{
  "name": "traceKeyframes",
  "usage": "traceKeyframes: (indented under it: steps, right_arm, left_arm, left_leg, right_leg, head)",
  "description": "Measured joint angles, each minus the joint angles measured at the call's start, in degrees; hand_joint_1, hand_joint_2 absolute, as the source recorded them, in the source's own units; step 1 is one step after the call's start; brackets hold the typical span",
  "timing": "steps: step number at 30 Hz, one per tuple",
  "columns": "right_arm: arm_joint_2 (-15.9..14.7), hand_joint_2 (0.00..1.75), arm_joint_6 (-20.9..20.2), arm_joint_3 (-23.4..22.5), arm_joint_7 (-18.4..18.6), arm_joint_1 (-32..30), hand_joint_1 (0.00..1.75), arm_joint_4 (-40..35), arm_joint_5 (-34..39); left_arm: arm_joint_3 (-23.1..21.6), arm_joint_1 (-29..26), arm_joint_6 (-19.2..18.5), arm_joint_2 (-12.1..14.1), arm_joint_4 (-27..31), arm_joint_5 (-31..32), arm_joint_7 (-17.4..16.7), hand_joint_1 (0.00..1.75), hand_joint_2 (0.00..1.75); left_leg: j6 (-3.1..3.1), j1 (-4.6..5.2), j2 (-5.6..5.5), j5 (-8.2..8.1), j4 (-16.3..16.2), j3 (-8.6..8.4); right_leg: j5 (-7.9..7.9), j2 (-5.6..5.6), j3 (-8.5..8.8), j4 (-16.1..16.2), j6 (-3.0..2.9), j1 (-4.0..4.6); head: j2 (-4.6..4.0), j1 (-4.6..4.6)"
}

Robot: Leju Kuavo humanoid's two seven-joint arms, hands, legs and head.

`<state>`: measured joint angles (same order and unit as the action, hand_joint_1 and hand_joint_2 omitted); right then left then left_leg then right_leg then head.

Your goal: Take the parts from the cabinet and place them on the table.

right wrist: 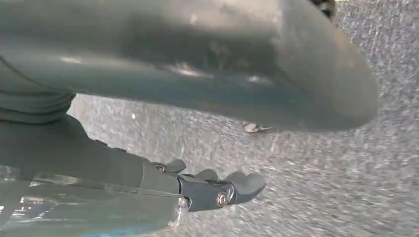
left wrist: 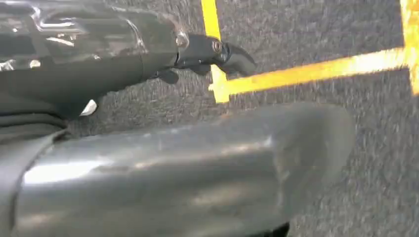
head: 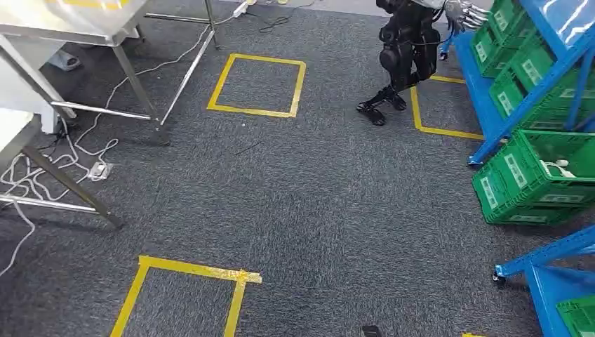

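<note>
We've both hands free, left hand [left wrist: 163,59] and right hand [right wrist: 163,187] w/ fingers spread over carpet, so turn toward the blue cabinet [head: 491,105], square up to its green bins [head: 533,175] where parts sit.

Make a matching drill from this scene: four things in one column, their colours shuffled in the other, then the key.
1. crates
2. rack
3. floor tape
4. carpet

A. yellow
B. dark grey
C. green
D. blue

Pairs: 1-C, 2-D, 3-A, 4-B
</note>
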<state>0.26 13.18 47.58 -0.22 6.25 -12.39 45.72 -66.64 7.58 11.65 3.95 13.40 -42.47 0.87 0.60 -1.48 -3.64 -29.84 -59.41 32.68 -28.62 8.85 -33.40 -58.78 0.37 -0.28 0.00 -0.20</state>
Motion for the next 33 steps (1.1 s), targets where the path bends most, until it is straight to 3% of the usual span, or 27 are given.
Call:
traceKeyframes:
  steps: [1, 2, 3, 4, 5, 6, 7, 9, 10, 11, 15, 16, 17, 18, 20, 21, 22, 23, 24, 25, 26, 27, 28, 30, 31, 32, 33]
  right_arm:
    - [-0.06, 0.0, -0.15, 0.0, -0.04, -0.16, 0.0, 0.0, -0.04]
    - [-0.02, 0.0, -0.29, 0.0, -0.22, -0.05, 0.0, 0.02, -0.07]
    - [-0.02, 0.0, -0.35, 0.0, -0.59, 0.27, 0.0, 0.0, -0.09]
    - [0.0, 0.0, -0.37, 0.0, -0.72, 0.58, 0.0, 0.0, -0.11]
    - [0.04, 0.0, -0.39, 0.0, -0.72, 0.68, 0.0, -0.02, -0.13]
    - [0.04, 0.0, -0.44, 0.0, -0.72, 0.64, 0.0, -0.02, -0.13]
    - [0.0, 0.0, -0.52, 0.0, -0.7, 0.42, 0.0, 0.0, -0.15]
    - [-0.22, 0.0, -0.63, 0.0, -0.7, 0.24, 0.0, 0.04, -0.15]
    - [-0.33, 0.0, -0.66, 0.0, -0.7, 0.31, 0.0, 0.04, -0.13]
    - [-0.37, 0.0, -0.7, 0.0, -0.7, 0.62, 0.0, 0.04, -0.11]
    - [-0.5, 0.0, -0.81, 0.0, -1.05, 0.59, 0.0, 0.02, -0.07]
    - [-0.41, 0.0, -0.81, 0.02, -0.85, 0.23, 0.0, 0.02, -0.11]
    - [-0.48, 0.0, -0.79, 0.02, -0.55, 0.32, 0.0, 0.07, -0.15]
    - [-0.59, 0.0, -0.74, 0.0, -0.31, 0.45, 0.0, 0.13, -0.13]
    - [-0.46, 0.0, -0.83, 0.02, -0.09, 0.4, 0.0, 0.13, -0.15]
    - [-0.44, 0.0, -0.83, 0.02, -0.04, 0.23, 0.0, 0.13, -0.15]
    - [-0.44, 0.0, -0.83, 0.02, 0.0, 0.03, 0.0, 0.13, -0.13]
    - [-0.46, 0.0, -0.83, 0.02, 0.0, -0.12, 0.0, 0.18, -0.15]
    - [-0.46, 0.0, -0.83, 0.02, 0.0, -0.17, 0.0, 0.2, -0.15]
    - [-0.44, 0.0, -0.83, 0.02, 0.0, -0.17, 0.0, 0.2, -0.13]
    - [-0.46, 0.0, -0.81, 0.02, 0.0, -0.07, 0.0, 0.2, -0.13]
    - [-0.46, 0.0, -0.81, 0.02, 0.11, 0.05, 0.0, 0.2, -0.13]
    - [-0.48, 0.0, -0.79, 0.04, 0.37, 0.04, 0.0, 0.22, -0.15]
    - [-0.5, 0.0, -0.7, 0.04, 1.01, -0.14, 0.0, 0.22, -0.09]
    - [-0.87, 0.0, -0.61, 0.04, 1.16, -0.22, 0.0, 0.22, 0.15]
    - [-0.74, 0.0, -0.61, 0.07, 1.16, -0.19, 0.0, 0.2, 0.5]
    - [-0.81, 0.0, -0.48, 0.07, 1.16, 0.0, 0.0, 0.22, 0.74]
  left_arm:
    - [0.0, 0.04, 0.02, -0.15, 0.0, -0.13, 0.02, 0.0, 0.0]
    - [0.0, -0.05, 0.02, -0.5, 0.0, -0.13, 0.4, 0.0, 0.0]
    - [0.02, -0.27, 0.0, -0.61, 0.0, -0.26, 1.07, 0.0, 0.0]
    - [0.0, -0.47, 0.0, -0.74, -0.02, -0.26, 1.82, 0.0, 0.0]
    - [0.0, -0.44, 0.06, -0.91, 0.0, -0.26, 2.6, 0.0, 0.0]
    - [0.0, -0.22, 0.28, -1.2, 0.0, -0.2, 3.1, 0.0, 0.0]
    - [0.0, 0.17, 0.37, -1.51, 0.0, -0.11, 3.3, 0.0, 0.0]
    - [0.0, 1.06, 0.42, -2.18, 0.02, -0.04, 3.41, 0.0, 0.0]
    - [0.0, 1.31, 0.48, -2.49, 0.04, -0.02, 3.54, 0.0, 0.0]
    - [0.02, 1.5, 0.52, -2.71, 0.04, 0.04, 3.72, 0.0, 0.0]
    - [0.04, 1.75, 1.29, -3.34, 0.04, -0.59, 2.97, 0.0, 0.0]
    - [0.13, 1.71, 1.55, -3.32, 0.02, -1.12, 3.19, 0.0, 0.0]
    - [0.2, 1.69, 1.64, -3.36, 0.04, -1.42, 3.67, 0.0, 0.0]
    - [0.2, 1.56, 1.7, -3.36, 0.04, -1.73, 4.02, 0.0, 0.0]
    - [0.22, 1.01, 1.73, -3.34, 0.0, -1.88, 4.11, 0.0, 0.0]
    - [0.22, 0.8, 1.73, -3.3, -0.02, -1.92, 4.09, 0.0, 0.0]
    - [0.24, 0.69, 1.77, -3.23, -0.02, -1.97, 4.11, 0.0, 0.0]
    - [0.24, 0.7, 1.84, -3.19, -0.02, -1.97, 4.11, 0.0, 0.0]
    - [0.26, 0.74, 1.88, -3.17, -0.02, -1.97, 4.11, 0.0, 0.0]
    - [0.28, 0.73, 1.88, -3.17, -0.02, -1.97, 4.11, 0.0, 0.0]
    - [0.28, 0.7, 1.88, -3.17, -0.02, -1.97, 4.11, 0.0, 0.0]
    - [0.39, 0.68, 1.88, -3.17, -0.02, -1.97, 4.2, 0.0, 0.0]
    - [0.59, 0.58, 1.88, -3.17, -0.02, -2.01, 4.28, 0.0, 0.0]
    - [0.68, 0.63, 1.88, -3.04, 0.0, -2.16, 4.26, 0.0, 0.0]
    - [0.7, 0.74, 1.88, -3.15, 0.02, -2.14, 3.91, 0.0, 0.0]
    - [0.72, 0.73, 1.86, -3.08, 0.0, -1.88, 3.56, 0.0, 0.0]
    - [0.72, 0.62, 1.7, -3.1, 0.0, -1.53, 3.12, 0.0, 0.0]
  left_leg:
    - [-0.24, 0.03, 0.99, 0.01, 0.16, -0.27]
    - [-0.62, 0.18, 2.07, -0.22, 0.19, -0.41]
    - [-0.81, 0.42, 3.34, -0.38, 0.19, -0.56]
    - [-0.88, 0.55, 4.61, -0.62, 0.18, -0.69]
    - [-0.93, 0.61, 5.74, -0.83, 0.17, -0.76]
    - [-0.9, 0.63, 6.59, -1.01, 0.17, -0.93]
    - [-0.77, 0.64, 7.15, -1.19, 0.17, -1.09]
    - [-0.6, 0.64, 8.11, -1.55, 0.17, -1.69]
    - [-0.5, 0.64, 8.54, -1.75, 0.24, -1.99]
    - [-0.14, 0.92, 8.95, -1.98, 0.23, -2.08]
    - [1.2, 0.73, 10.91, -2.31, 0.78, -3.09]
    - [1.5, 0.41, 7.96, -3.02, 0.33, -3.24]
    - [1.4, 0.4, 4.32, -4.33, -1.84, -2.22]
    - [1.42, 0.46, 3.15, -6.31, -6.0, -0.1]
    - [1.53, 0.46, 3.05, -9.41, -14.7, 5.0]
    - [1.55, 0.5, 3.18, -9.19, -16.41, 6.48]
    - [1.51, 0.51, 3.31, -7.34, -15.57, 6.86]
    - [1.41, 0.46, 3.25, -4.31, -12.45, 5.95]
    - [1.32, 0.42, 2.53, -0.78, -7.55, 4.03]
    - [1.22, 0.29, -0.14, 2.15, -2.34, 2.06]
    - [0.95, -0.12, -3.53, 1.01, -1.66, 1.66]
    - [0.96, -0.13, -2.74, 0.48, 0.17, 0.77]
    - [0.87, 0.19, -2.2, 0.48, -0.16, 0.66]
    - [0.22, 0.33, -0.57, 0.39, 0.22, 0.21]
    - [-0.01, -0.04, 0.64, 0.51, 0.96, -0.28]
    - [-0.31, 0.0, 1.58, 0.33, 1.32, -0.78]
    - [-0.58, 0.1, 2.83, 0.15, 1.37, -1.18]
  right_leg:
    - [-0.8, -3.63, -0.3, -1.13, 0.24, 0.37]
    - [-2.59, -6.55, -1.75, -3.99, 0.61, 0.39]
    - [-4.8, -7.82, -3.96, -8.35, 0.91, 0.24]
    - [-6.71, -8.34, -6.25, -12.73, 1.1, 0.13]
    - [-7.86, -8.6, -8.19, -16.41, 1.26, 0.08]
    - [-7.52, -8.7, -8.7, -17.5, 1.33, 0.0]
    - [-5.89, -8.73, -7.88, -16.0, 1.26, -0.06]
    - [-0.62, -9.45, -3.14, -6.72, 0.68, 0.03]
    - [1.19, -11.63, -0.68, -1.89, 0.1, 0.39]
    - [-0.1, -13.22, 0.02, -0.57, -0.24, 1.15]
    - [0.04, -11.24, 0.35, 0.52, -1.54, 1.48]
    - [0.45, -10.88, 1.31, 1.39, -1.88, 0.98]
    - [0.55, -10.43, 1.64, 1.79, -2.21, 0.77]
    - [0.52, -9.75, 1.64, 1.79, -2.41, 0.74]
    - [0.3, -8.08, 1.79, 1.73, -2.74, 0.92]
    - [0.23, -7.19, 1.88, 1.67, -2.76, 0.97]
    - [0.09, -6.24, 2.07, 1.61, -2.68, 0.96]
    - [-0.15, -5.36, 2.34, 1.5, -2.57, 0.92]
    - [-0.42, -4.46, 2.63, 1.29, -2.35, 0.83]
    - [-0.89, -3.68, 2.78, 0.95, -2.07, 0.67]
    - [-1.23, -3.18, 2.59, 0.61, -1.72, 0.8]
    - [-1.45, -2.23, 2.26, 0.19, -1.4, 0.51]
    - [-1.23, -1.61, 2.03, 0.41, -0.97, 0.2]
    - [-1.11, 0.18, 1.76, 0.86, -0.29, -0.02]
    - [-1.64, -0.51, 1.82, 0.35, -0.12, 0.04]
    - [-2.69, -4.13, 1.04, -1.35, 0.24, 0.35]
    - [-4.63, -6.51, -0.98, -5.06, 0.61, 0.28]
  head:
    - [0.0, 0.37]
    - [0.0, 1.05]
    - [0.0, 1.64]
    - [0.0, 1.73]
    - [0.0, 1.68]
    - [0.0, 1.73]
    - [0.0, 1.75]
    - [0.0, 2.12]
    - [0.0, 2.42]
    - [0.0, 2.49]
    - [0.0, 2.62]
    - [0.0, 2.84]
    - [0.0, 2.51]
    - [0.0, 2.17]
    - [0.0, 1.4]
    - [0.0, 1.27]
    - [0.0, 1.14]
    - [0.0, 0.92]
    - [0.0, 0.79]
    - [0.0, 0.46]
    - [0.0, 0.07]
    - [0.0, 0.05]
    - [0.0, 0.17]
    - [0.0, 0.07]
    - [0.0, 0.07]
    - [0.0, 0.69]
    - [0.0, 1.4]
